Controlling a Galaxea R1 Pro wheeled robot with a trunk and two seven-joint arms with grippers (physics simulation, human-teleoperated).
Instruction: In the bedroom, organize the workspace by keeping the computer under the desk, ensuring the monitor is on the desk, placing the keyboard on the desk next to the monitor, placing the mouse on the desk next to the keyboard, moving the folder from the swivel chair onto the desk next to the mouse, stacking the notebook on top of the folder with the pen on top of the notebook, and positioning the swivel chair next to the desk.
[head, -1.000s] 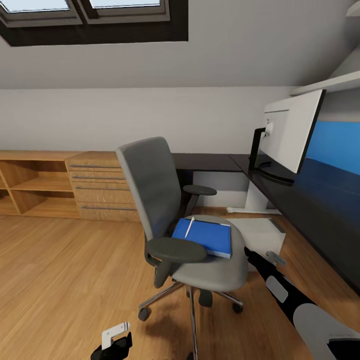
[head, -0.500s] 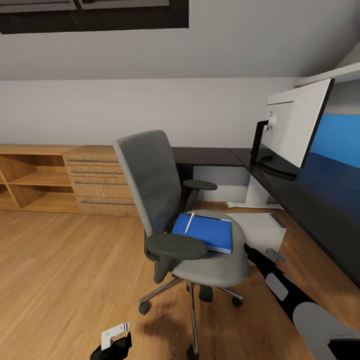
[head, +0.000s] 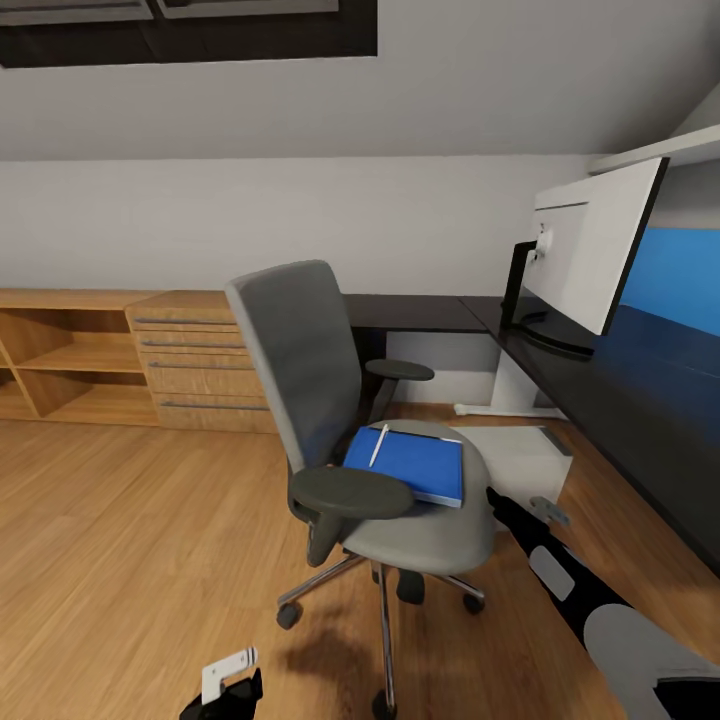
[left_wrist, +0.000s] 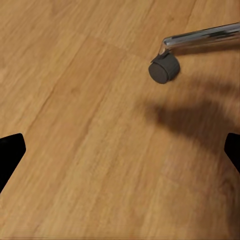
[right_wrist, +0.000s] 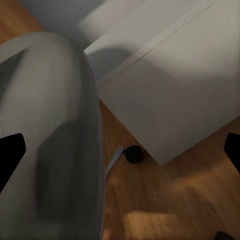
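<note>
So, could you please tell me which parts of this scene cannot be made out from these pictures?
- Monitor: head view shows its white back; the screen faces away.
- Desk: its near end is cut off by the right edge of the head view.
- Folder: its near corner is hidden behind the chair armrest.
- Tower case: partly hidden by the chair seat; blurred in the right wrist view.

- Attic room set up as home office: sloped grey walls, dark-framed skylight (head: 190, 25)
- Light wooden floor (head: 120, 540), low oak shelving with drawers (head: 130, 365)
- Black L-shaped worktop (head: 600, 395) with monitor (head: 590, 255) near its corner
- Grey swivel chair (head: 340, 420) beside it
</note>
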